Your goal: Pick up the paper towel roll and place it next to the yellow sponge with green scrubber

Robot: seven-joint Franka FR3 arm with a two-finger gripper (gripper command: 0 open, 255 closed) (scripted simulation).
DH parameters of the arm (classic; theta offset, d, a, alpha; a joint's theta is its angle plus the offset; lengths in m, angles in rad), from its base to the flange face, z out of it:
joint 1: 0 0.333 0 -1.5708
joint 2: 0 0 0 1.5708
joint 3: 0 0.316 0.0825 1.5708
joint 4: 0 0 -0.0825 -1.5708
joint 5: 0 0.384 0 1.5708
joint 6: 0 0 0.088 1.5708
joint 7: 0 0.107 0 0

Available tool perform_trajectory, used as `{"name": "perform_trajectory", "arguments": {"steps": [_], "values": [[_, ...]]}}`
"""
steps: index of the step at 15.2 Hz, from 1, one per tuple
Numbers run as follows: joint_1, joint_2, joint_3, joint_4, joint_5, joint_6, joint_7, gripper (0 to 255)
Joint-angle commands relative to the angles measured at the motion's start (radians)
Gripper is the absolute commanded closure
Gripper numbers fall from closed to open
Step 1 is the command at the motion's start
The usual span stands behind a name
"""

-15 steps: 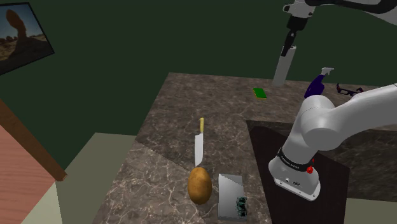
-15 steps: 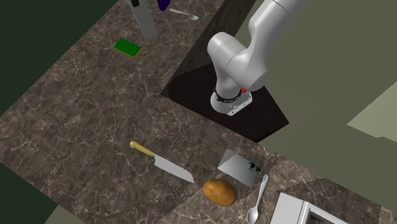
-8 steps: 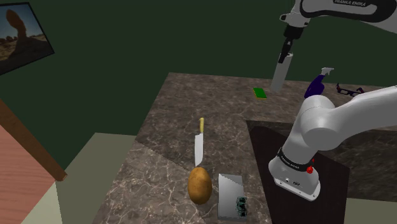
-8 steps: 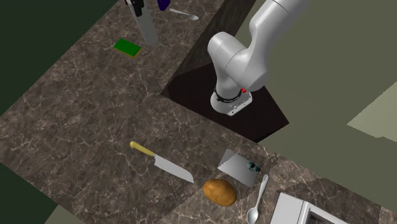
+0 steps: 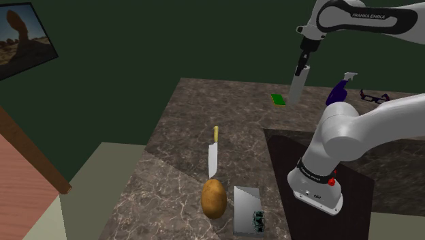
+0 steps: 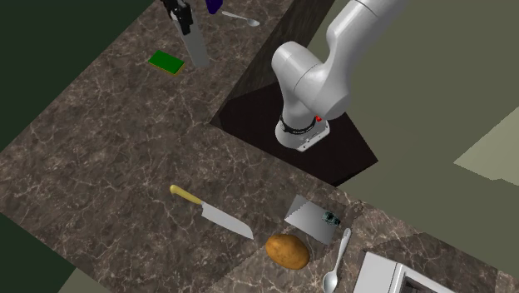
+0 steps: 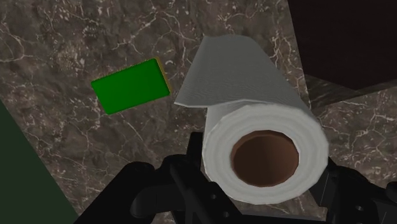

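My black gripper (image 5: 301, 66) is shut on the top of a grey-white paper towel roll (image 5: 297, 86), which hangs upright in the air above the far part of the marble counter. In the wrist view the roll (image 7: 254, 130) sits clasped between the fingers, its brown core facing the camera. The sponge (image 5: 278, 99), green on top with a thin yellow edge, lies flat on the counter just to the shoulder view's left of the roll. From the hand, the sponge (image 7: 130, 86) lies a short way beside the roll. The second exterior view has the roll (image 6: 194, 43) up and right of the sponge (image 6: 167, 62).
A purple spray bottle (image 5: 338, 90) and dark glasses (image 5: 372, 97) stand behind the arm's base (image 5: 317, 187). Nearer lie a yellow-handled knife (image 5: 213, 155), a potato (image 5: 213, 198), a grey box (image 5: 247, 210), and a spoon (image 6: 336, 261). Another spoon (image 6: 239, 17) lies far back.
The gripper has carried the roll to the shoulder view's left and slightly lower, closer to the sponge. The other objects have stayed put.
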Motion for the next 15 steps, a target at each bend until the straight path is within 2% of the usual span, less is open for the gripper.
{"name": "perform_trajectory", "arguments": {"steps": [1, 15], "values": [[-0.006, -0.006, -0.012, -0.028, -0.012, 0.023, 0.004, 255], [-0.020, 0.000, -0.122, -0.179, -0.102, 0.191, 0.028, 255]]}}
